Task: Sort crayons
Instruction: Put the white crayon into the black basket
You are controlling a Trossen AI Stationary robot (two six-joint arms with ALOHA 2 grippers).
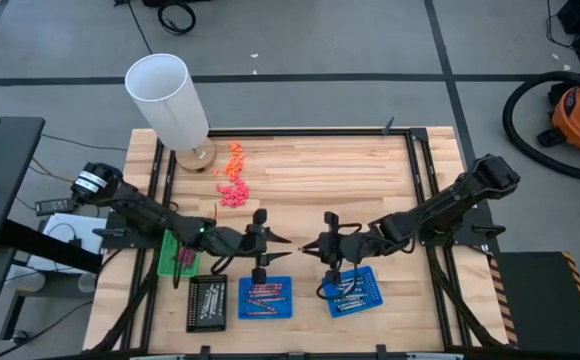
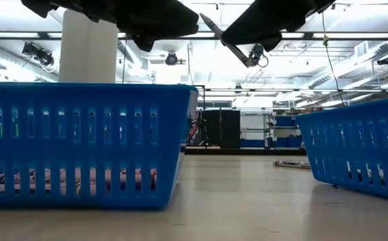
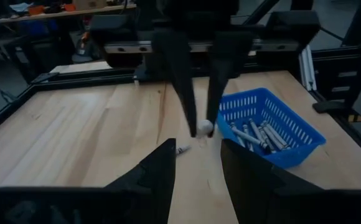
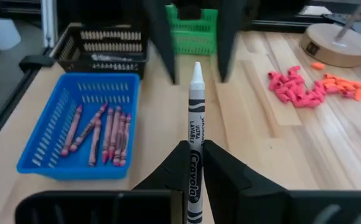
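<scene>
Handover step: right hand [image 4: 193, 163] clamps a grey crayon [image 4: 195, 134], tip between the left hand's [image 3: 196, 163] parted fingers. Next, I judge: left closes, right releases.

The high camera looks straight down on the whole counter [image 1: 310, 170]. The low camera sits at counter height, close between two blue baskets [image 2: 80, 140], facing the room. Each wrist camera looks along its arm toward the other; both share the counter's middle.
</scene>
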